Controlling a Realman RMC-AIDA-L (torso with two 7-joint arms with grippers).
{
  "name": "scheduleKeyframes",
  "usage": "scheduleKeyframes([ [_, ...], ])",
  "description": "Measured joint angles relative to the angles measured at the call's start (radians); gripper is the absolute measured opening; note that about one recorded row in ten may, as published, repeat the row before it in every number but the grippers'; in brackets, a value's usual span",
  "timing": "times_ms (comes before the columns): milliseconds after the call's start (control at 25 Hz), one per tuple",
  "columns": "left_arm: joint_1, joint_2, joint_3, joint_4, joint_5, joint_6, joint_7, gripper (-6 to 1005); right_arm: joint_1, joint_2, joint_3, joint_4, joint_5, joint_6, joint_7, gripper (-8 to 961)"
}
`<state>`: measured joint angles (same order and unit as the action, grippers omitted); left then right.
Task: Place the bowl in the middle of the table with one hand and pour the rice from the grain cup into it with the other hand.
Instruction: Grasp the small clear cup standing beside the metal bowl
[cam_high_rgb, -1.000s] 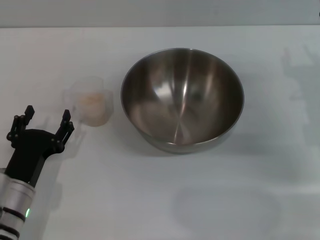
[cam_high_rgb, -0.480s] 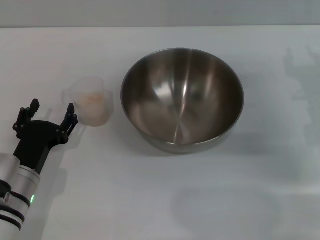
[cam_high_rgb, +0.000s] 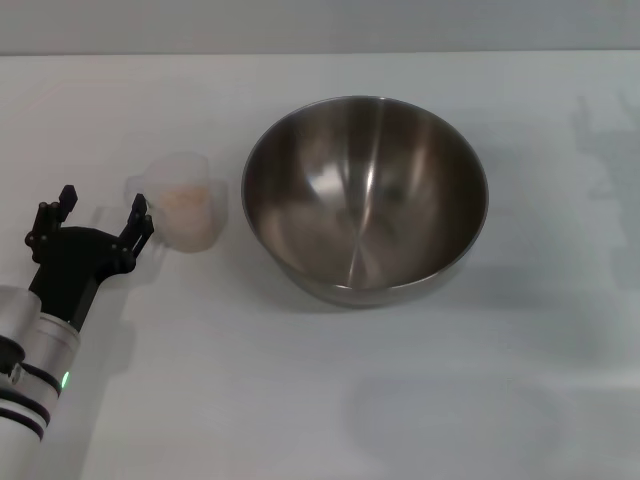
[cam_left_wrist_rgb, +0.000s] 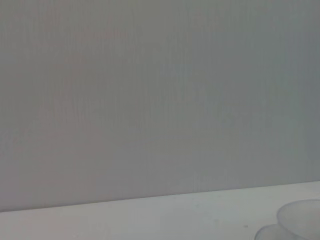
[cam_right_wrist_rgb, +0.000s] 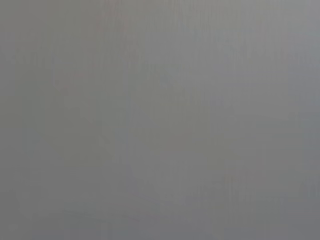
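Small clear frosted plastic grain cup (cam_high_rgb: 186, 210), upright on plain white bench (cam_high_rgb: 300, 400), just left of large round stainless-steel mixing bowl (cam_high_rgb: 366, 196); only its rim edge visible in left wrist view (cam_left_wrist_rgb: 300, 220). Pale beige rice (cam_high_rgb: 185, 197) heaped loosely inside, well below rim. Probably light, thin-walled and somewhat slippery; likely to tip or skid if nudged, spilling grains. Best taken by short side handle (cam_high_rgb: 138, 188) or squarely across body, kept level until over bowl. Bowl empty, near bench centre, rigid and heavier. Left hand (cam_high_rgb: 92, 216) beside cup on handle side, fingers spread, touching nothing. Right hand out of sight.
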<state>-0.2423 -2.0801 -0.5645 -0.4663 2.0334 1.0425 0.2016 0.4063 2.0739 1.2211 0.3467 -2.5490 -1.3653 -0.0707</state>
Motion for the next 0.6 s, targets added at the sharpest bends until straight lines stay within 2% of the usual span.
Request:
scheduleKeyframes([
  [600,-0.065,0.0,0.0,0.04,-0.04,-0.042,-0.008,824,0.003,0.0,0.0,-0.002,0.0,0.003,0.0,506],
])
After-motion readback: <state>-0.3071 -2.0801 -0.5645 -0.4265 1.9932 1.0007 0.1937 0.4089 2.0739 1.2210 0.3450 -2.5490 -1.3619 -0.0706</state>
